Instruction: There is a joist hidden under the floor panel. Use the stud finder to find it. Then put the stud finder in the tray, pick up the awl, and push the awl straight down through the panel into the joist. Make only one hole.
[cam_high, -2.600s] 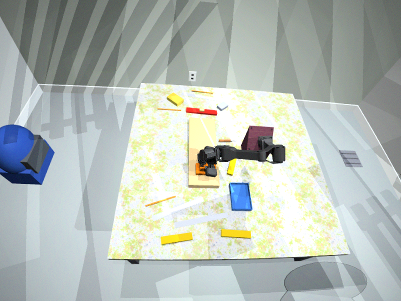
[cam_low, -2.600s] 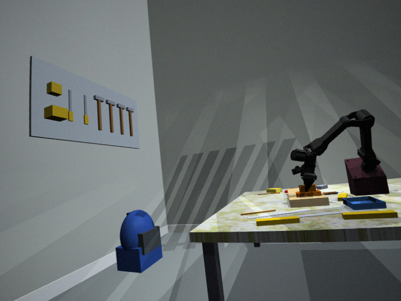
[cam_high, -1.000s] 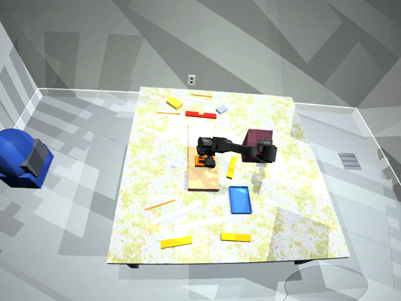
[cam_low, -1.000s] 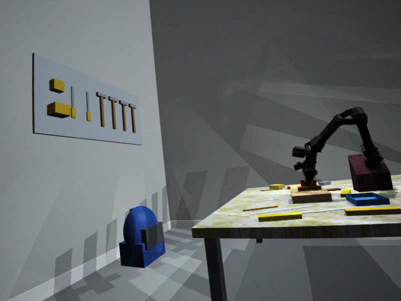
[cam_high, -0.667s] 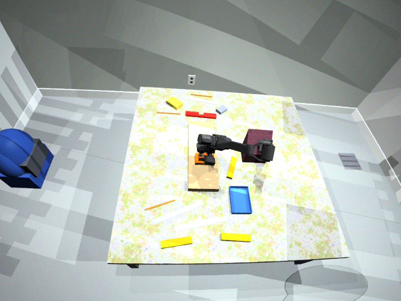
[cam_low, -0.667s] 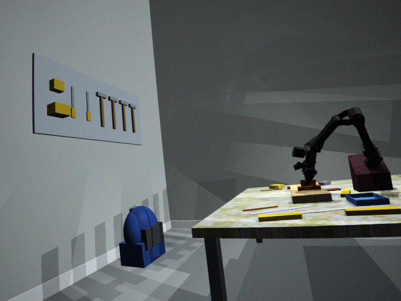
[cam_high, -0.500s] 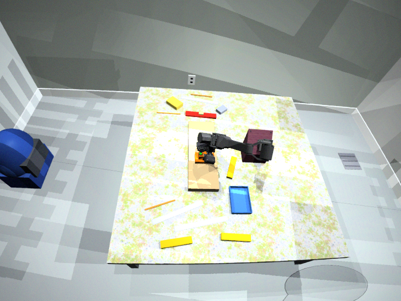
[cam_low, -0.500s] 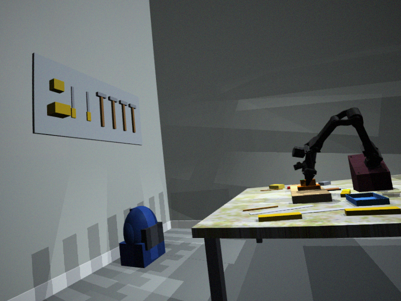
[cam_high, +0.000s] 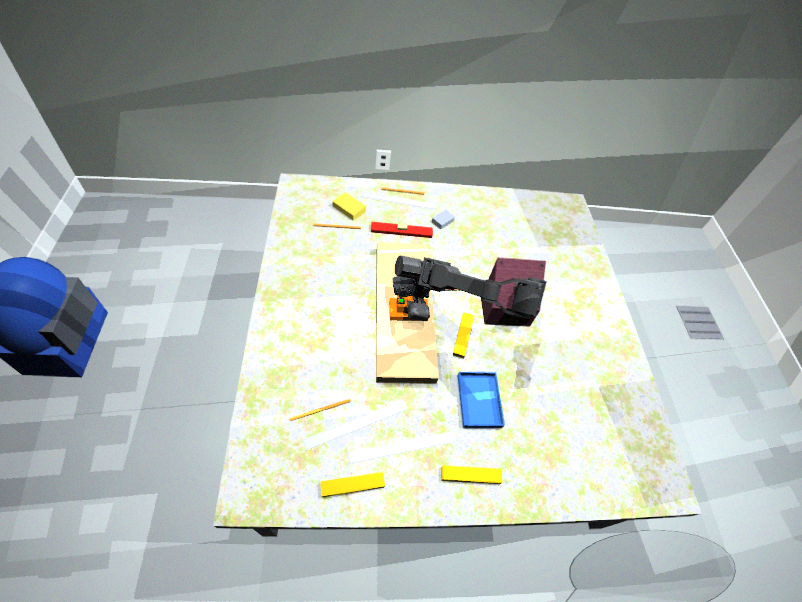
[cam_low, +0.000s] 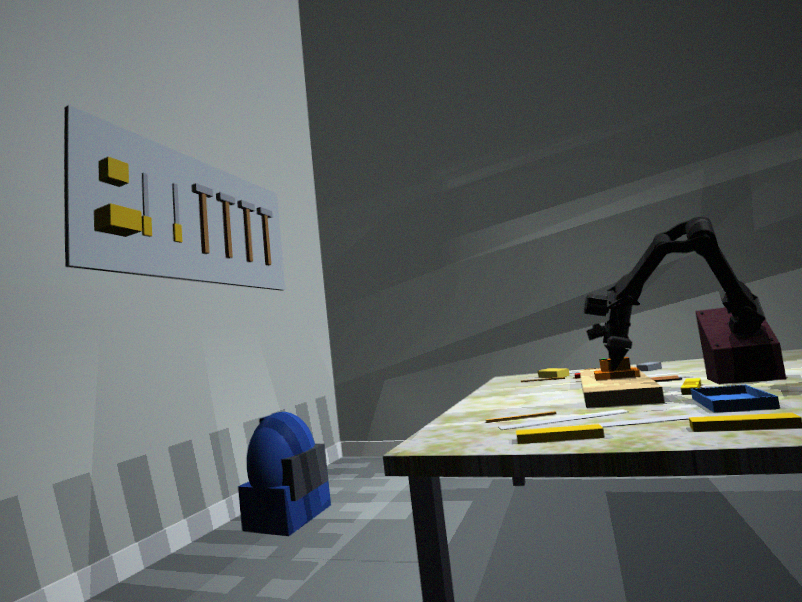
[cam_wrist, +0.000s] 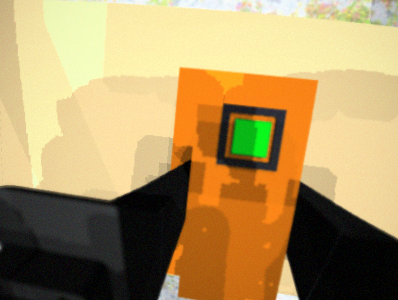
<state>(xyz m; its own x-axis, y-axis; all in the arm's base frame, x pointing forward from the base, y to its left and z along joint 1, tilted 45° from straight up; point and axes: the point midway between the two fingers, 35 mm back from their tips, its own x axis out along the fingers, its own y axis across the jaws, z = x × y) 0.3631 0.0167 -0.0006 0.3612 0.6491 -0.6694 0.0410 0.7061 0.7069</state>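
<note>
My gripper (cam_high: 418, 311) (cam_low: 617, 364) (cam_wrist: 234, 173) is shut on the orange stud finder (cam_high: 395, 311) (cam_low: 603, 374) (cam_wrist: 255, 200), one finger on each side. The stud finder lies flat on or just over the pale wooden floor panel (cam_high: 406, 366) (cam_low: 621, 395) (cam_wrist: 135, 50), about midway along it. Its square indicator (cam_wrist: 252, 137) (cam_high: 401, 300) shows bright green inside a dark frame. The blue tray (cam_high: 479, 414) (cam_low: 744, 405) is empty, off the panel's near right corner. A thin reddish-brown piece (cam_low: 665, 377), perhaps the awl, lies right of the panel, mostly hidden under the arm in the top view. The joist is hidden.
A yellow bar (cam_high: 463, 335) (cam_low: 691, 385) lies between panel and arm base. The maroon base block (cam_high: 521, 267) (cam_low: 741, 362) stands at the right. A red level (cam_high: 414, 231), a yellow block (cam_high: 349, 205) and a grey block (cam_high: 443, 219) lie behind the panel. Two yellow bars (cam_high: 352, 484) (cam_high: 471, 474) lie near the front edge.
</note>
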